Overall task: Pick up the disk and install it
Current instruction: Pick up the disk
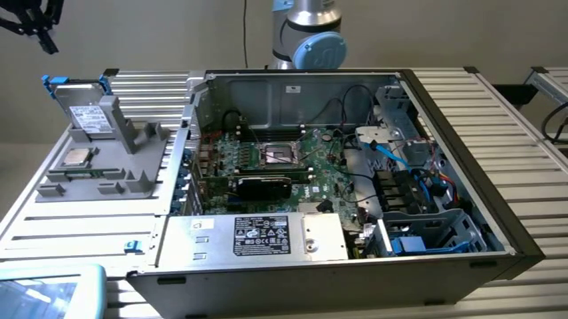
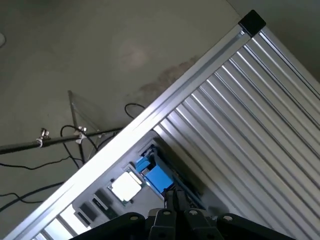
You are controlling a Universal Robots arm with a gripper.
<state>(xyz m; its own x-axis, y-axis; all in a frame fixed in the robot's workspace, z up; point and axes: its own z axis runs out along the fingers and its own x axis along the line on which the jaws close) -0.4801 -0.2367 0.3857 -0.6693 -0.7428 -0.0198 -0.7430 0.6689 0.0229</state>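
My gripper (image 2: 175,198): fingers together, empty. Grey metal rect. disk (image 1: 89,116) w/ blue plastic frame stands upright in grey plastic holder (image 1: 133,136).

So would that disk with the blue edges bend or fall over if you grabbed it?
The disk looks like metal in a hard blue frame, so it is probably stiff, not floppy. It stands on edge in the grey stand, so a sideways push might tip it.
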